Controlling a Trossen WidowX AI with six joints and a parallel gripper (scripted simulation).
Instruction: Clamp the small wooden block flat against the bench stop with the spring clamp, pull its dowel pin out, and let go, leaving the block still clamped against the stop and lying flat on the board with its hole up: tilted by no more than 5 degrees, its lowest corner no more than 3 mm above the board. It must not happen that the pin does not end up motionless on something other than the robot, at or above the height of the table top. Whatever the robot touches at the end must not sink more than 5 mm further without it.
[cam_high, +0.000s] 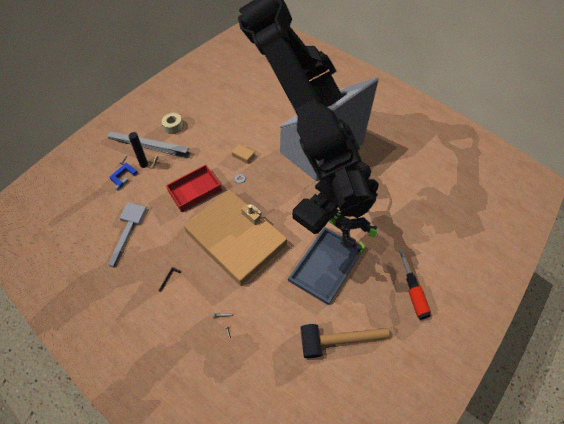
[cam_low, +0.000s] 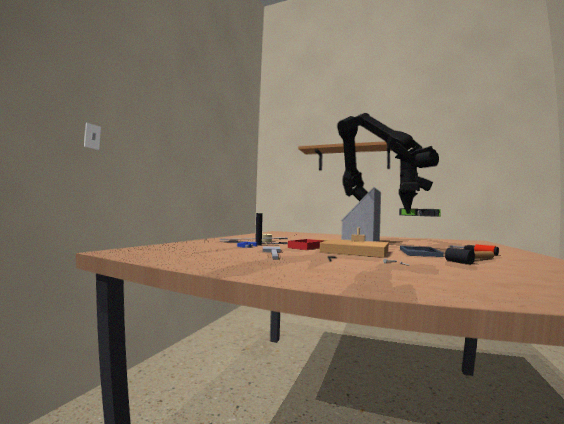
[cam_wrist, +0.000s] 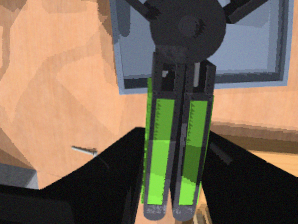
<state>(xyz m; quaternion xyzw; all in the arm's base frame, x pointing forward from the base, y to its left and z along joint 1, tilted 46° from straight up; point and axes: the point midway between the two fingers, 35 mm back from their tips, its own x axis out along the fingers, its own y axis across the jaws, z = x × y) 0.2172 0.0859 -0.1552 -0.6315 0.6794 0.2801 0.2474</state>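
Gripper (cam_high: 350, 231) pinching the black, green-padded spring clamp (cam_low: 420, 212) above the grey tray (cam_high: 320, 280); next, carry it to the small wooden block (cam_high: 251, 212).

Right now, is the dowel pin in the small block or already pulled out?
Still in. The pin stands upright from the small wooden block on the board, while the gripper holds the spring clamp in the air.

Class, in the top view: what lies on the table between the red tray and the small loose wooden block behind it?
In the top view, a small metal washer lies between the red tray and the loose wooden block; the rest is bare table.
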